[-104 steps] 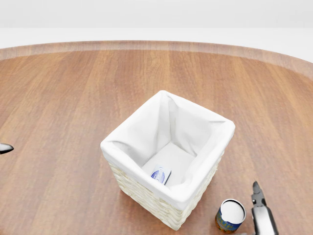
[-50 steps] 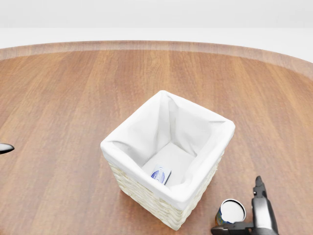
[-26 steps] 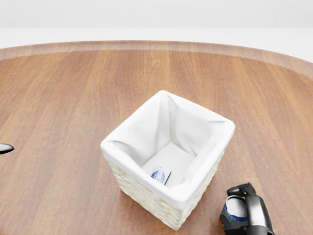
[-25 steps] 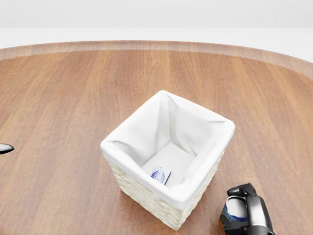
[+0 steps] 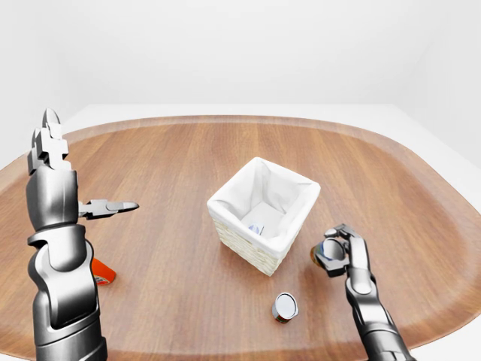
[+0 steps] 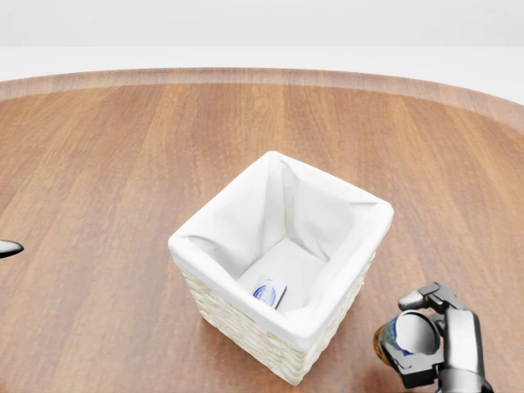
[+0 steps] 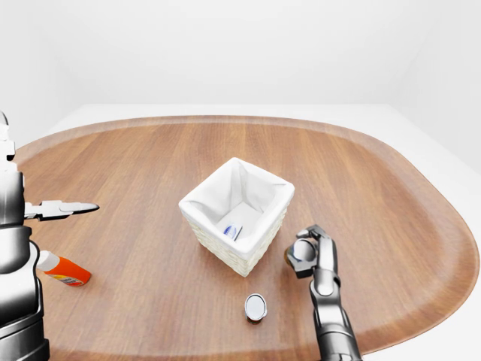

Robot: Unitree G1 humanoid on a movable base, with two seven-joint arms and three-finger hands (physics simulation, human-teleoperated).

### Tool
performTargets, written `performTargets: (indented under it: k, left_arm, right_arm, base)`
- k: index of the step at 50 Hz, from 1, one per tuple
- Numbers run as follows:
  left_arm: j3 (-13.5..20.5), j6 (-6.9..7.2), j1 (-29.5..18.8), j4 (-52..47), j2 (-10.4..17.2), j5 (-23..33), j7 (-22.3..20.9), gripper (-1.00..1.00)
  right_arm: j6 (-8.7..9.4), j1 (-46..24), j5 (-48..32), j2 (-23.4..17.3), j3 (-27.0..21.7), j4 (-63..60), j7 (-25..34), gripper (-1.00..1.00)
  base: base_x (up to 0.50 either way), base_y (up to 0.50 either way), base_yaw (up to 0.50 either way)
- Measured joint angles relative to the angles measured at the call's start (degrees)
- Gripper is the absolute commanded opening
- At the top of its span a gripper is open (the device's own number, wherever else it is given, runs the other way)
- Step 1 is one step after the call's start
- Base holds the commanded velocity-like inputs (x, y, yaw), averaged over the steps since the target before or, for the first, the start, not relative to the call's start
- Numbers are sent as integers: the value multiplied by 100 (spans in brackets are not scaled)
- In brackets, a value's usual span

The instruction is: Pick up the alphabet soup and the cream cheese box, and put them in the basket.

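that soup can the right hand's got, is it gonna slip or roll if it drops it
The alphabet soup looks like a smooth, rigid cylinder, so it probably won't deform. The right hand holds it tilted with the fingers round its side, so it could slip on the slick wall. If dropped on the table, it would likely land sideways and roll.

Setting: a bare simulated test space, no home or shop that I can tell. Evidence: one large rounded wooden table [image 5: 188, 158] before me, featureless white walls [image 5: 225, 45] and pale floor [image 7: 421, 135] around it; flat, even lighting and smooth rendered surfaces throughout.
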Motion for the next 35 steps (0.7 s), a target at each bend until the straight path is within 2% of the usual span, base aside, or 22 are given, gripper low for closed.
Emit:
performTargets:
  k: [15, 25, 30, 35]
  left_arm:
    - [-7, 0, -21, 34, 12, -19, 9, 100]
    - [-7, 0, -27, 23, 14, -27, -2, 100]
    - [-7, 0, -31, 32, 16, -34, 2, 100]
    - [-7, 0, -33, 50, 20, -42, 13, 100]
  right_arm:
    - [0, 438, -230, 141, -501, -2443, 346, -100]
    - [23, 637, -224, 222, -844, -3561, 546, -100]
    - [184, 699, -80, 269, -1015, -4177, 655, -100]
    - [485, 693, -63, 295, -1079, -4757, 787, -100]
  base:
    - [0, 0, 0]
    - [0, 0, 0]
    - [0, 0, 0]
    - [0, 0, 0]
